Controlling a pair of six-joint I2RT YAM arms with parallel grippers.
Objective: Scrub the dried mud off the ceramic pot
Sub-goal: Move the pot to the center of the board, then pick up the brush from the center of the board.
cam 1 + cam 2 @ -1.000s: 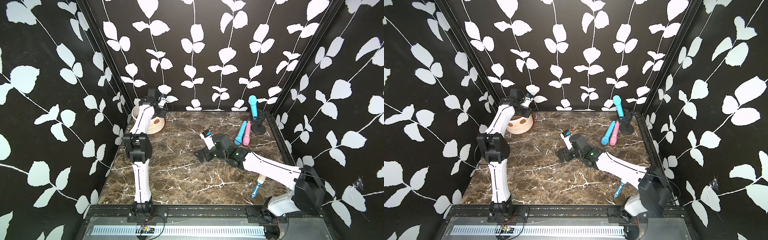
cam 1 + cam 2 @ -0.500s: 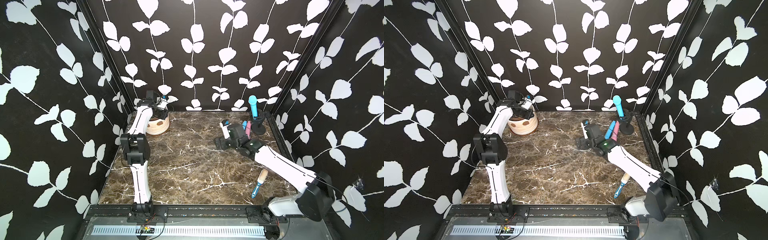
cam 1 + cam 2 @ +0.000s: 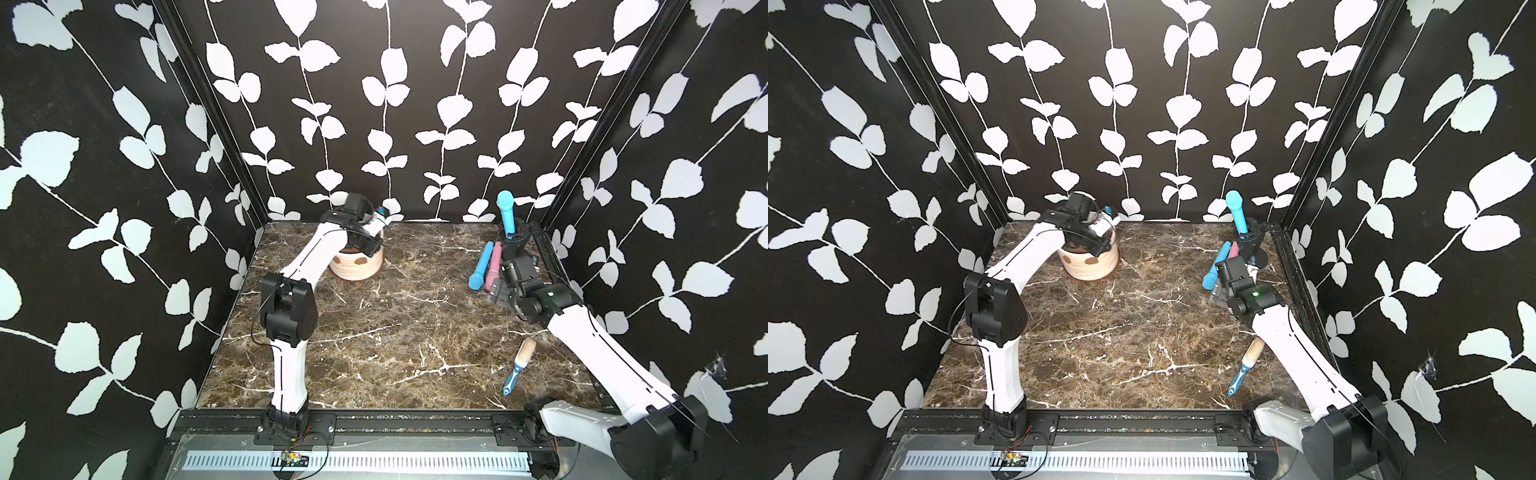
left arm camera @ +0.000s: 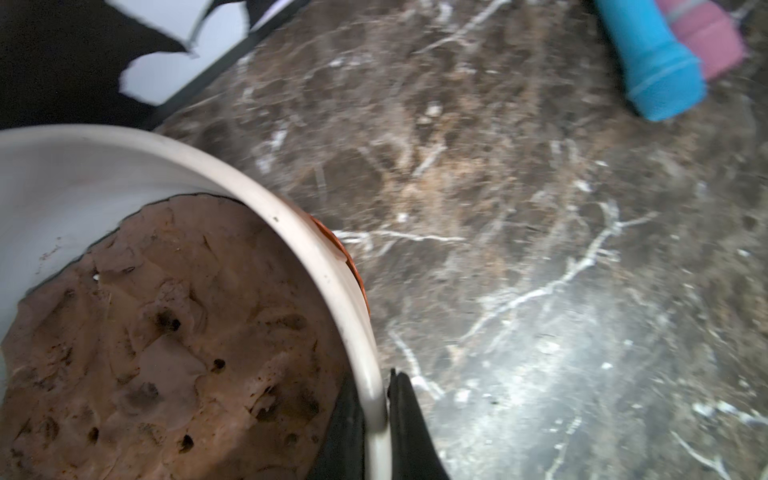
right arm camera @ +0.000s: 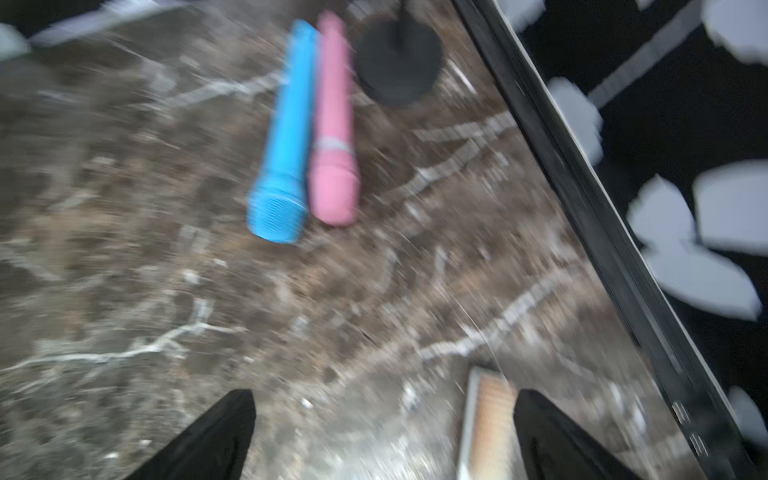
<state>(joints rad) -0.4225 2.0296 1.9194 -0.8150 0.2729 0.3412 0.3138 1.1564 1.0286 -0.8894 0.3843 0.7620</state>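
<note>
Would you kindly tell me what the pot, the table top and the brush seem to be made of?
The pot: glazed ceramic by its look, cream-white with a smooth, faintly glossy rim.
The table top: polished brown marble or a marble-print laminate; white veins, soft sheen.
The brush: probably a plastic handle, blue and white; tan bristles, fibre unclear.

The left arm (image 3: 316, 253) hides part of the ceramic pot (image 3: 353, 268), and the right wrist view cuts off a blurred brush (image 5: 488, 415).

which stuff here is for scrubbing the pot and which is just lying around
For the job: cream-white ribbed ceramic pot, reddish-brown dried mud discs, blue-handled bristle brush.
Lying about: blue handheld microphone, pink handheld microphone, second blue microphone in black stand.
</note>
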